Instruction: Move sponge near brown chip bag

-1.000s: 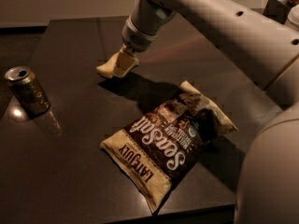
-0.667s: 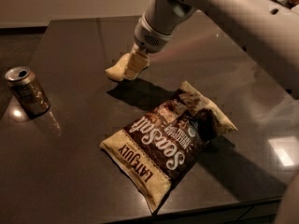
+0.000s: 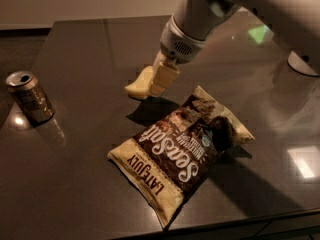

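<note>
The pale yellow sponge (image 3: 136, 87) is held in my gripper (image 3: 154, 84), which is starting to open and carries it a little above the dark table; its shadow falls just below it. One cream finger (image 3: 166, 76) covers the sponge's right side. The brown chip bag (image 3: 182, 151), dark with cream ends and white "Sea Salt" script, lies flat at the middle front of the table. The sponge hangs just up and left of the bag's top end, apart from it. My arm reaches in from the upper right.
A metallic drink can (image 3: 30, 96) stands upright at the left of the table (image 3: 90, 49). The table's front edge runs just below the bag. A pale container shows at the right edge.
My gripper has carried the sponge to the right and toward the front, closer to the chip bag. The bag and the can have not moved.
</note>
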`<action>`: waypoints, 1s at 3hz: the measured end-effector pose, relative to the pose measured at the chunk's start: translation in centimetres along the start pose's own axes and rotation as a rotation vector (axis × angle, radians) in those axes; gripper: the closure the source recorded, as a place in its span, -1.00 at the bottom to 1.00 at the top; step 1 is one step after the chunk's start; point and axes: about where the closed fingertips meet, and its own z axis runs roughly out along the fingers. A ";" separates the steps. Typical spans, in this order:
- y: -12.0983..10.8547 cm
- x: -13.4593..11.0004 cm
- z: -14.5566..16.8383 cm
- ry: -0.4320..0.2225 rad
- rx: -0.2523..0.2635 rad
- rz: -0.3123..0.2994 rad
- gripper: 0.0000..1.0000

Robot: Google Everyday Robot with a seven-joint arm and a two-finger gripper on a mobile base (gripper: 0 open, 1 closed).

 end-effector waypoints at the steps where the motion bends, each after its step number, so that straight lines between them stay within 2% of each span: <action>1: 1.4 1.6 -0.6 0.026 -0.032 0.014 0.03; 3: 2.1 2.0 -0.7 0.032 -0.049 0.014 -0.91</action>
